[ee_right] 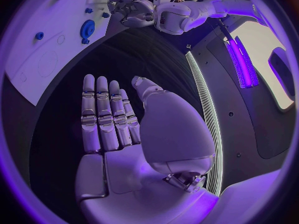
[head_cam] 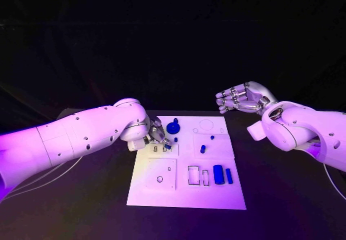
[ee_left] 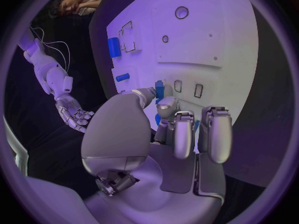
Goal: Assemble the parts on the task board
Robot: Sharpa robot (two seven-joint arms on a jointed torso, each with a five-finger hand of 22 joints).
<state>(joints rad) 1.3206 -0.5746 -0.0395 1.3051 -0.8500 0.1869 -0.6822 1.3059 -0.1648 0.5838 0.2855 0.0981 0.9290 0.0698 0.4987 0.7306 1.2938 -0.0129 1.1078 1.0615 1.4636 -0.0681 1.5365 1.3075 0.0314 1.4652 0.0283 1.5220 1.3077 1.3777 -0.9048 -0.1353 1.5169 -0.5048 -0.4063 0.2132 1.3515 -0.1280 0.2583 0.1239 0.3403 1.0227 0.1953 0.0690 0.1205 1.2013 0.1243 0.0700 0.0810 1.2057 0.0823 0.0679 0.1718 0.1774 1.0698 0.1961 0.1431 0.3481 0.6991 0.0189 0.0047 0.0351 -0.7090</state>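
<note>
The white task board (head_cam: 186, 192) lies in the middle of the black table. My left hand (head_cam: 157, 136) hangs low over the board's left far part and pinches a small blue part (ee_left: 159, 88) between thumb and a finger, close to two small rectangular slots (ee_left: 198, 90). My right hand (head_cam: 244, 98) is raised beyond the board's far right corner, empty, with its fingers (ee_right: 102, 114) straight and the thumb apart. A round blue part (head_cam: 173, 127) stands near the far edge. A short blue peg (head_cam: 202, 148) lies mid-board. Two blue cylinders (head_cam: 218, 174) lie at the right.
Empty rectangular cut-outs (head_cam: 194, 175) sit left of the two cylinders, and a square plate with a small round hole (head_cam: 160, 179) lies on the board's near left. Bare black table (head_cam: 288, 200) surrounds the board. Cables (head_cam: 43, 175) trail off at the left.
</note>
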